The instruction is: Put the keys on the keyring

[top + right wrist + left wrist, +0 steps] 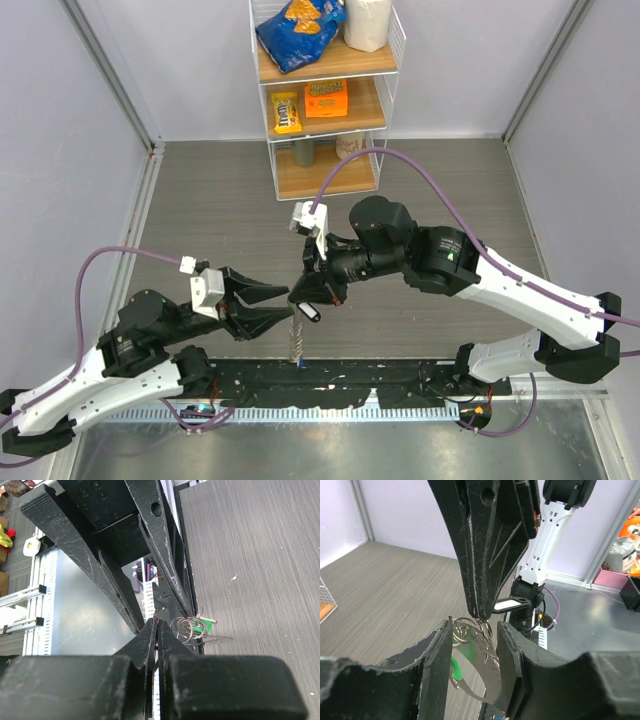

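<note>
Shelf rack at the back: blue bag and white bag on the top tier, yellow bag and orange box on the middle one. Grey wood-grain surface, lilac walls. Right gripper jaws closed, pinching the keyring above the surface's near edge. Left gripper jaws apart either side of the loops; can't tell if they touch. Green key among the loops, black tag beside the right jaws. Other keys too tangled to make out.
</note>
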Tool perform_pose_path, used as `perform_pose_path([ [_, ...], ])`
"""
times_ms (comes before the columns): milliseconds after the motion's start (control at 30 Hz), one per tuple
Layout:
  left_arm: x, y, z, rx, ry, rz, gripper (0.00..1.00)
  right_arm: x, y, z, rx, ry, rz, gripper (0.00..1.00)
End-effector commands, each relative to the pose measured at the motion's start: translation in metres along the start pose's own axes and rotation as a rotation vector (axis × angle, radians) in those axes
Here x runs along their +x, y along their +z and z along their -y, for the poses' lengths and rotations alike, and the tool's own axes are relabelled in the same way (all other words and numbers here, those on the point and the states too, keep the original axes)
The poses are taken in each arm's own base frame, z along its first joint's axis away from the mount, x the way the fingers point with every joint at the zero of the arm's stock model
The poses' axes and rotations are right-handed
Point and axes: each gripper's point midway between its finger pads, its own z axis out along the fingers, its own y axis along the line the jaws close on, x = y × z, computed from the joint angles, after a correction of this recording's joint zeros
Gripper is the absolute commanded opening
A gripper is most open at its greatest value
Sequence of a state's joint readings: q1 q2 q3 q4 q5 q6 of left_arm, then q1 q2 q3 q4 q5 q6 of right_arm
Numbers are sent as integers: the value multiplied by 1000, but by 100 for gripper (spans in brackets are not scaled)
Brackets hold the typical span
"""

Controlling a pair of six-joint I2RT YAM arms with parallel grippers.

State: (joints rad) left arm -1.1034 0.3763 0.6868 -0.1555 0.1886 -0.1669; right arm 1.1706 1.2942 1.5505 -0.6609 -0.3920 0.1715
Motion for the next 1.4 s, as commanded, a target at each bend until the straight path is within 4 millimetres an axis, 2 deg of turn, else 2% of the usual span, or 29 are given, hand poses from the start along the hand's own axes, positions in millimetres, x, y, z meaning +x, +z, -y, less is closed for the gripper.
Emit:
perform_pose_path([
  [0,-18,0,12,71,36,73,47,-27,-15,-23,-75,-47,88,5],
  [500,-11,0,14,82,33,57,46,-29,-17,-27,-85,-45,98,6],
  [533,-10,0,13,77,34,54,46,-29,-17,-27,-84,-46,100,6],
  [667,-8,-2,10,63,40,44,32,-31,-18,-26,-77,-43,107,5],
  [1067,-10,-10,9,46,53,51,29,-31,-19,-28,-82,-42,108,5],
  [1367,-9,-8,8,44,50,45,28,-33,-17,-29,-83,-39,109,5],
])
